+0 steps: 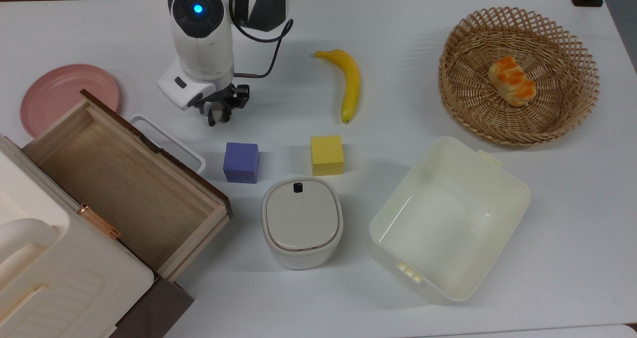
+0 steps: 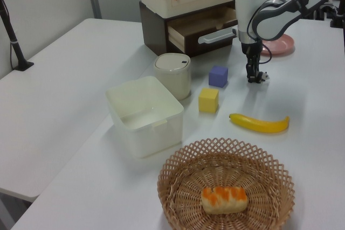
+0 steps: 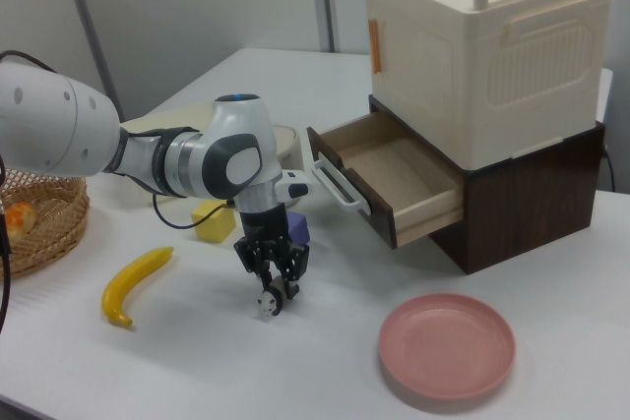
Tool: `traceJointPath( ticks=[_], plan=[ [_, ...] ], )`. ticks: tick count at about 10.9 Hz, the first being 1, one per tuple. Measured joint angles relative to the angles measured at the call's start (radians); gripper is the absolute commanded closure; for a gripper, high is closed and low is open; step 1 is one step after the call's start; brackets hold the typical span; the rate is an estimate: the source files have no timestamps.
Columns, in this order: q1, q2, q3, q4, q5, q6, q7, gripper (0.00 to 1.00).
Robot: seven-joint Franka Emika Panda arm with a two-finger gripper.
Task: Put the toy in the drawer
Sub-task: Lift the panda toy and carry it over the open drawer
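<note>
Toy [image 1: 217, 115]: tiny black-and-white panda figurine, on the tabletop [image 1: 398, 29], mostly covered from above, just off the top view's right of the drawer's white handle. Drawer [image 1: 119, 183]: light-wood box, dark brown front panel, pulled open, inside bare, under a cream cabinet [image 3: 482, 56]; toy sits outside it, near its front.

In the right view my gripper [image 3: 271, 289] points down over the toy [image 3: 267, 305], which stands on the white table [image 3: 325, 381], my fingers [image 3: 287, 275] around its top. Behind, the drawer [image 3: 394, 176] stands open; the pink plate [image 3: 448, 344] lies toward the table's near edge.
</note>
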Motion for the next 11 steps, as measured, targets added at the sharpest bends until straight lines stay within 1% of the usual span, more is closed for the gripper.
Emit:
traceJointPath(
  ticks=[3,4,6,8,9,11],
  plan=[
    [0.000,-0.004,0.001,0.015,0.000,-0.010,0.002,0.84],
    [0.000,-0.012,0.002,0.045,0.000,-0.052,0.002,0.84],
    [0.001,-0.031,0.004,0.146,0.000,-0.159,0.000,0.84],
    [0.003,-0.042,0.011,0.236,0.000,-0.198,-0.017,0.84],
    [0.004,-0.045,0.014,0.272,0.000,-0.224,-0.046,0.84],
    [0.003,-0.046,0.016,0.362,0.000,-0.328,-0.170,0.84]
  ],
)
